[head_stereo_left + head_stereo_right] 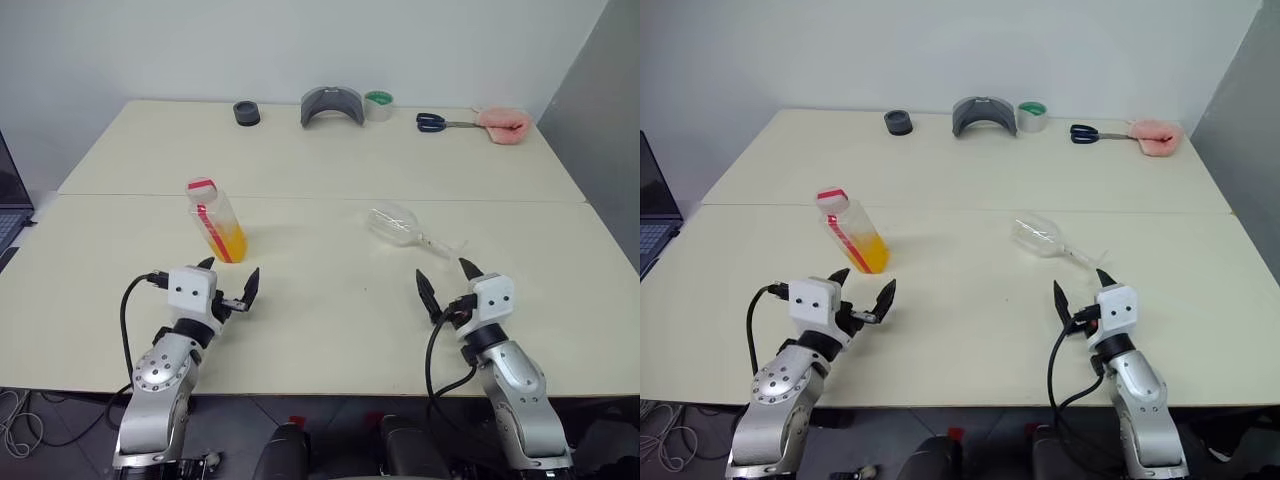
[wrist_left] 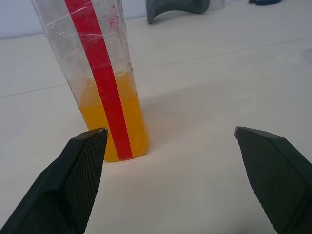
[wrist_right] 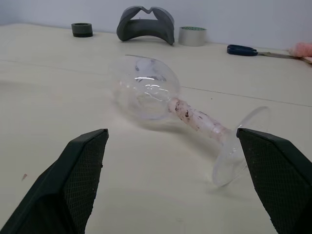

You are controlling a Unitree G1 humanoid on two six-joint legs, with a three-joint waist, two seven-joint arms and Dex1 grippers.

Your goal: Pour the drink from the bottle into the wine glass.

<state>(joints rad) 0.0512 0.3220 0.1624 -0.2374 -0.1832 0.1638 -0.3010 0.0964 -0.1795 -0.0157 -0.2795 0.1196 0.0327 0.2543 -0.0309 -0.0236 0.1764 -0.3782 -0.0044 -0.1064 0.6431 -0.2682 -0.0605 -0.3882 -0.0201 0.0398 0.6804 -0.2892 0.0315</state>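
The bottle [image 1: 216, 222] stands upright on the table, clear plastic with a red-and-white cap and a red strip [image 2: 103, 83] down its side. The orange-yellow drink [image 2: 113, 124] fills its lower part. My left gripper [image 1: 229, 283] is open just in front of the bottle, a little to its right, not touching it. The wine glass [image 1: 400, 226] lies on its side, bowl [image 3: 145, 87] toward the table's middle and foot [image 3: 237, 144] toward the right. My right gripper [image 1: 447, 278] is open just short of the glass's foot, holding nothing.
Along the table's far edge sit a small dark ring [image 1: 246, 112], a grey curved holder [image 1: 332, 105], a tape roll [image 1: 378, 104], blue-handled scissors [image 1: 438, 122] and a pink object [image 1: 503, 125]. A laptop [image 1: 10, 210] shows past the table's left edge.
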